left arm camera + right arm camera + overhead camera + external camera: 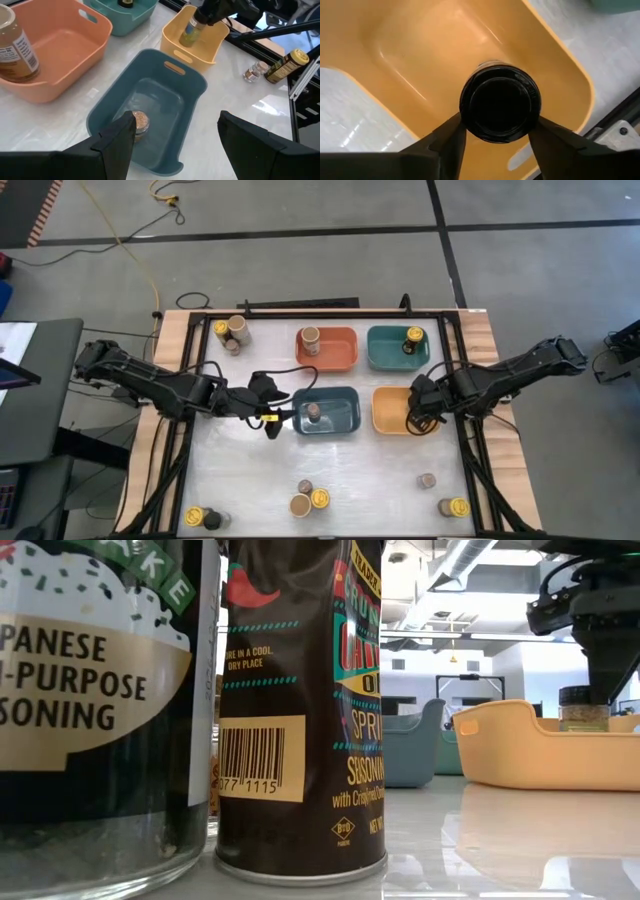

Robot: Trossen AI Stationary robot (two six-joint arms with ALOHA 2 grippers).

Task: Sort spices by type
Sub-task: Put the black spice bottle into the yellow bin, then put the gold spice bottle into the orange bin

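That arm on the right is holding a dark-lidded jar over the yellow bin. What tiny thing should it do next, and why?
Probably spread its fingers wider and let go. The right gripper has the dark-lidded spice jar between its fingers, upright and low inside the yellow plastic bin, so the jar looks about placed. Whether it touches the bin floor cannot be told, so easing down first may be safer.
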